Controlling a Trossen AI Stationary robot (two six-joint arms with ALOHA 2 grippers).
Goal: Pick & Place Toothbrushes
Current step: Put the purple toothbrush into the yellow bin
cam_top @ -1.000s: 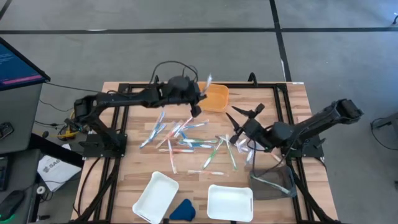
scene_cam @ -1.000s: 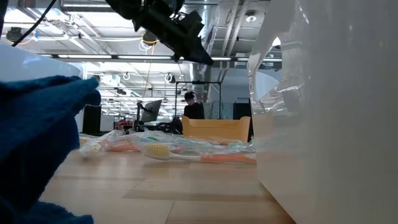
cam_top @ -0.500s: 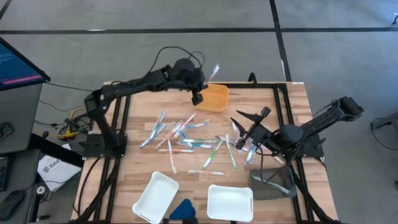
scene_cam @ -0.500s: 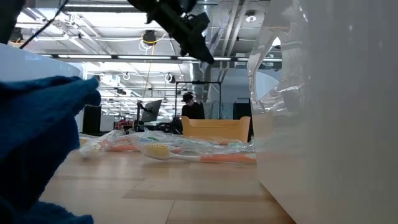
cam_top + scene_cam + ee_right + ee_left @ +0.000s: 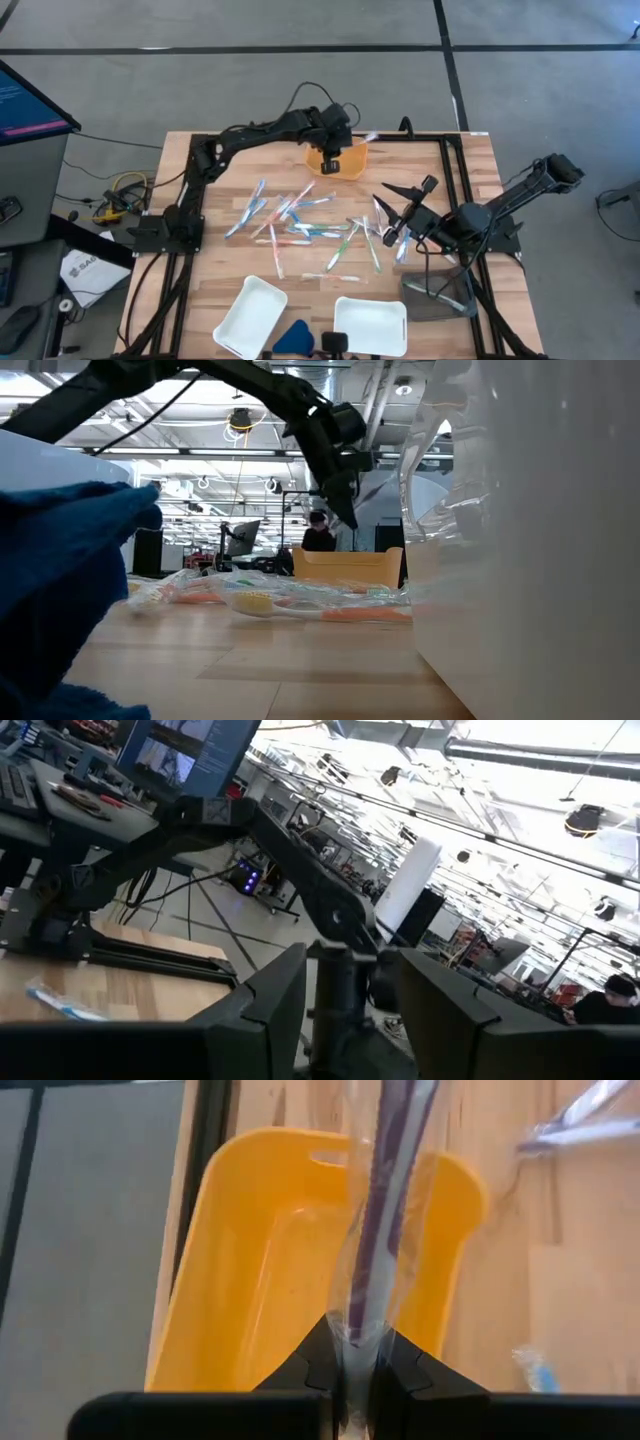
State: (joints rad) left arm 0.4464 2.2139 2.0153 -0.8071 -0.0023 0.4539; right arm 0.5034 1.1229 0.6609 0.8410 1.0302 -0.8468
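I have the left gripper [image 5: 360, 1365] pinched shut on a wrapped toothbrush [image 5: 385, 1200], its long axis pointing straight out over the orange tray [image 5: 260, 1270] directly beneath (the right gripper [image 5: 400, 215], fingers apart and seemingly empty, waits by the scattered toothbrushes [image 5: 300, 220]).

A wooden tabletop [image 5: 215, 270] framed by black rails is seen from above. Wrapped toothbrushes [image 5: 295, 215] in blue, green, orange and white are scattered across its middle. An orange tray [image 5: 352, 158] is set at the far edge, two white trays [image 5: 250, 315] [image 5: 370, 325] at the near edge, with a dark-blue wedge-shaped object [image 5: 293, 337] lodged between them.
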